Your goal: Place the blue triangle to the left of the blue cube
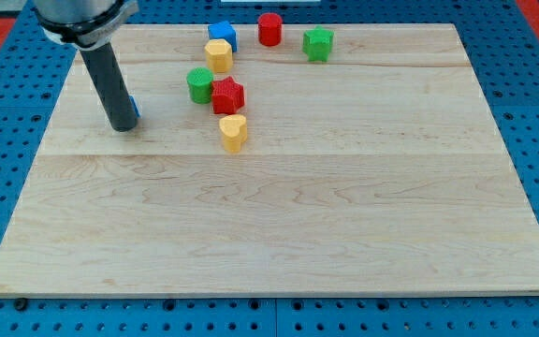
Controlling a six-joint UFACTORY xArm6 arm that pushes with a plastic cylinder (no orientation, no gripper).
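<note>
My dark matt rod stands on a pale, smooth wooden board with visible grain, over a blue perforated table, beside matt plastic-looking blocks.

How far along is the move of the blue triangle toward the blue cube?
Done: my tip is right against the blue triangle, which peeks out at the rod's right side. In hand: the triangle sits near the board's left edge, well below and far left of the blue cube. Left: pushing it up and rightward to the free spot left of the cube, above the green block.
</note>
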